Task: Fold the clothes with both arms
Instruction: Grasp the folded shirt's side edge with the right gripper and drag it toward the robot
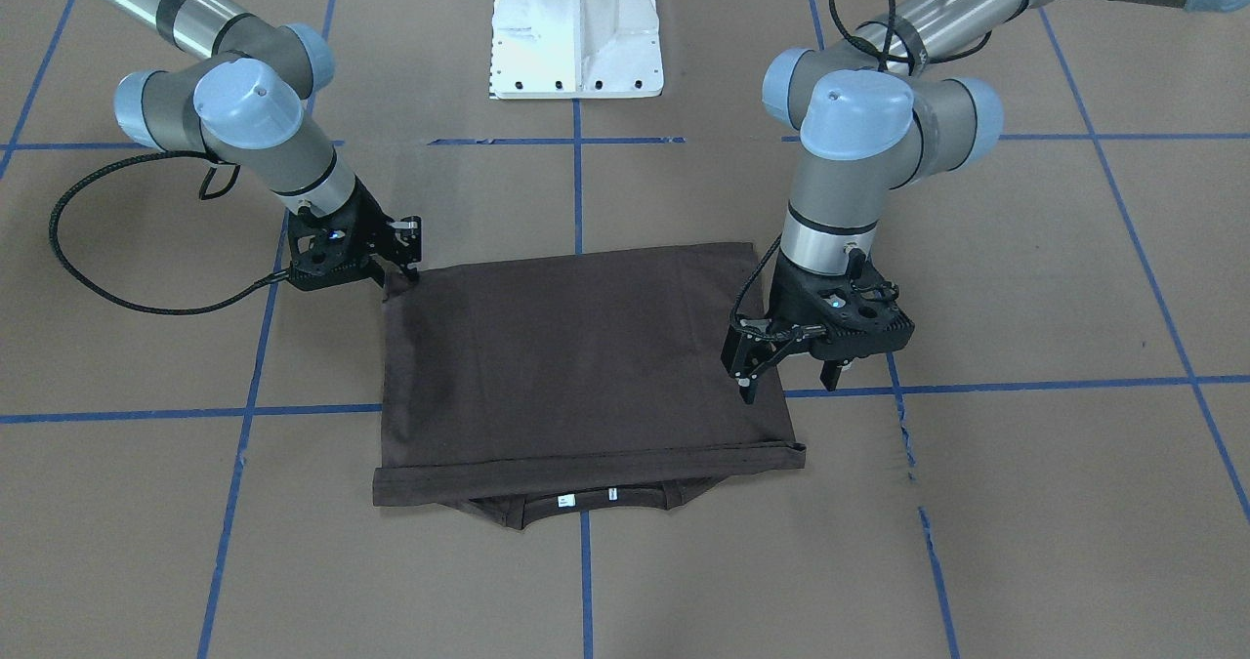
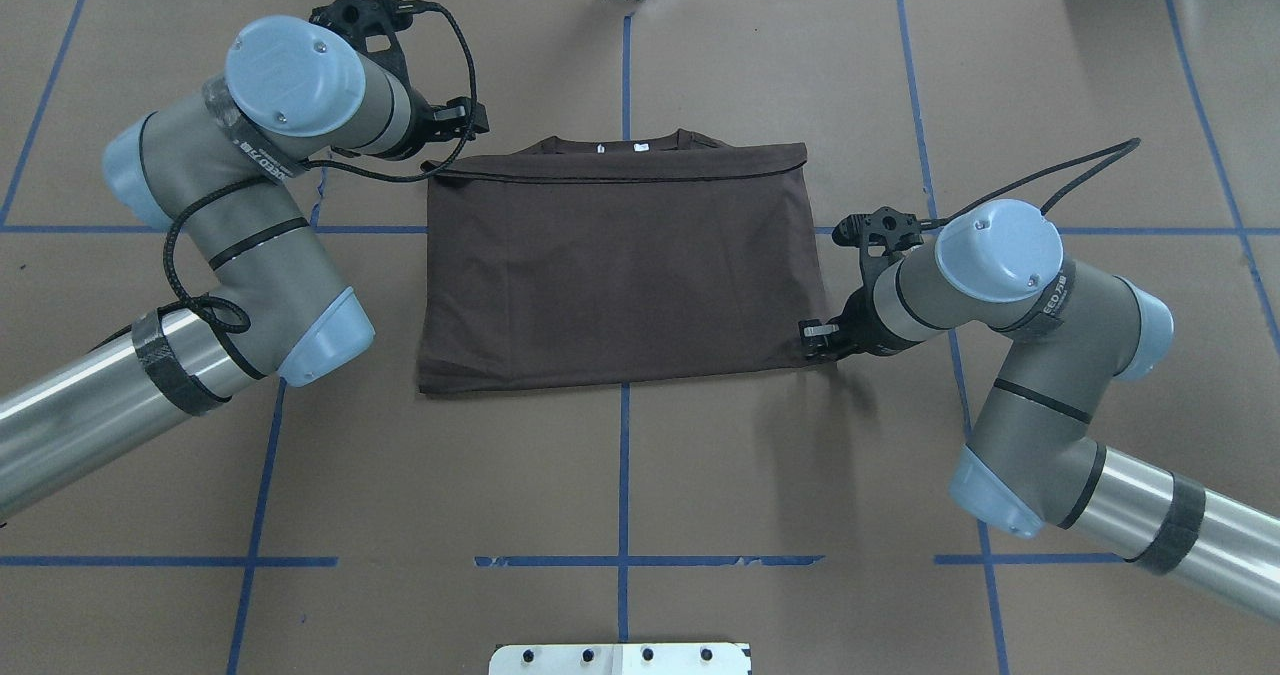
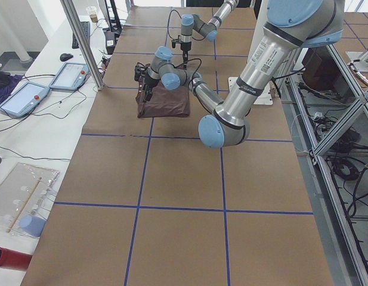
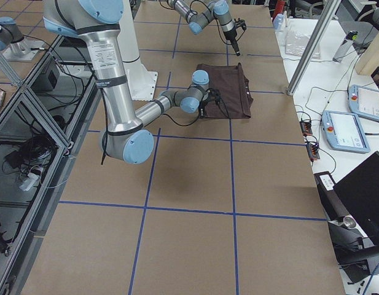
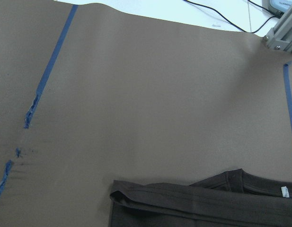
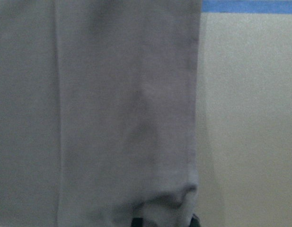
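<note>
The dark brown T-shirt (image 1: 576, 366) (image 2: 620, 275) lies folded into a flat rectangle at the table's middle. Its hem is laid across the chest, and the collar (image 1: 596, 505) with white tags peeks out at the far end. My left gripper (image 1: 789, 384) (image 2: 468, 120) hangs open just above the shirt's far left corner, with nothing between its fingers. My right gripper (image 1: 410, 259) (image 2: 818, 340) sits low at the near right corner, closing on the cloth. The right wrist view shows the fabric (image 6: 112, 118) puckered at the fingertips. The left wrist view shows the hem corner (image 5: 136, 196) below.
The white pedestal base (image 1: 576, 34) (image 2: 620, 658) stands on the robot's side. Blue tape lines (image 2: 625, 455) cross the brown table cover. Benches with tablets (image 3: 28, 98) (image 4: 346, 132) and an aluminium post (image 3: 82, 44) flank the far long edge.
</note>
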Controlling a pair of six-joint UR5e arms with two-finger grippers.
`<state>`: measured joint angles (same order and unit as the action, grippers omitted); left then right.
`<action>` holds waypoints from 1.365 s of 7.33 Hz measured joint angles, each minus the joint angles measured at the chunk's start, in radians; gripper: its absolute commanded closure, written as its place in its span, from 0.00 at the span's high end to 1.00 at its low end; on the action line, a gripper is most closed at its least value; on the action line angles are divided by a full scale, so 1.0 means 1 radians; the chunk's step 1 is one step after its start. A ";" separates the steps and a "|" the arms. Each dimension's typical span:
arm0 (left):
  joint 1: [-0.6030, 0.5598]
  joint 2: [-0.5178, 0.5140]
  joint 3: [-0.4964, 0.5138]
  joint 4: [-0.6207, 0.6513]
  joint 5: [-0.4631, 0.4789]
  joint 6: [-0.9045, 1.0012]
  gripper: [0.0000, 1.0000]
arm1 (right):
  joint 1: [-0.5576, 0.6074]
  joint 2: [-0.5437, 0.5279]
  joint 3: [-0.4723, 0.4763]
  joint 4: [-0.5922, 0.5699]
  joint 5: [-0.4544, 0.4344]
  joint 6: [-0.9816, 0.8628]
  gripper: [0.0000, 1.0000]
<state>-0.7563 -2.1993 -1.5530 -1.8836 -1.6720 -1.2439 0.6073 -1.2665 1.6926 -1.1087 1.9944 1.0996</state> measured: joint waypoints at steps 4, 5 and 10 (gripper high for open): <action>-0.001 0.003 -0.017 0.000 0.000 -0.007 1.00 | -0.005 -0.046 0.044 0.001 0.006 -0.004 0.00; -0.001 0.014 -0.032 0.001 0.001 -0.008 1.00 | -0.040 -0.111 0.121 0.001 0.006 -0.001 0.00; 0.005 0.064 -0.103 0.001 0.003 -0.011 1.00 | -0.409 -0.430 0.483 0.006 -0.001 0.006 1.00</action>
<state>-0.7508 -2.1352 -1.6561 -1.8822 -1.6693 -1.2551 0.1981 -1.6966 2.1751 -1.1030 1.9934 1.1054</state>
